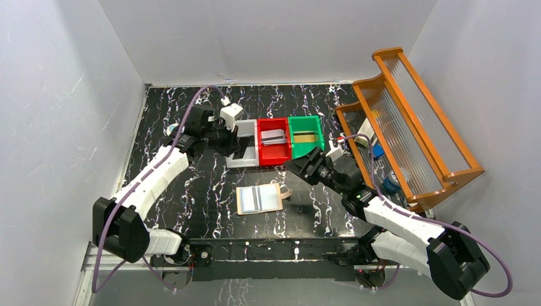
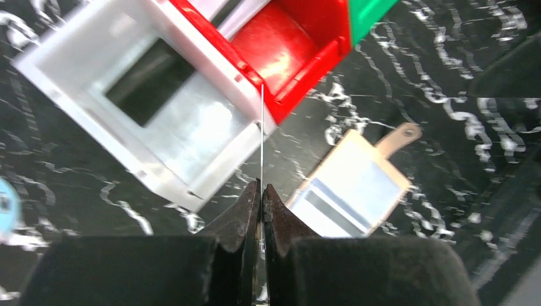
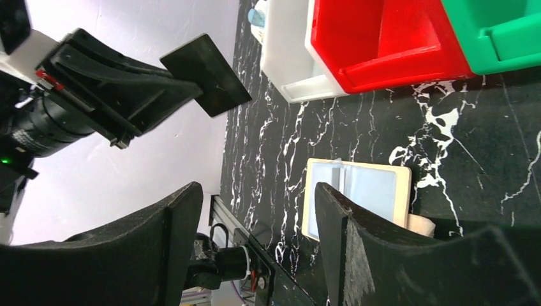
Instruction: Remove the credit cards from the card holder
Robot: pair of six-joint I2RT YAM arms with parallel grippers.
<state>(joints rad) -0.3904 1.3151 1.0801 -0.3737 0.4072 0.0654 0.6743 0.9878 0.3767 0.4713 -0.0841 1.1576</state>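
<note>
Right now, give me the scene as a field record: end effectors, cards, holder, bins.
left end effector: shut on thin black plastic card, held in the air by the white plastic bin
right end effector: open, empty
beige bifold card holder: lying open on the black marbled table
red plastic bin: silvery-grey card inside
green plastic bin: gold card inside

Black, white-veined table (image 1: 191, 191): bins behind, card holder (image 1: 258, 199) in front.
A white bin (image 1: 241, 163), red bin (image 1: 273, 159) and green bin (image 1: 307, 153) stand touching in a row. The card holder lies open, apart from them. A wooden rack (image 1: 415, 127) sits at the right edge, seemingly tilted. A small pale-blue thing (image 1: 172, 129), too blurred to name, lies far left.
</note>
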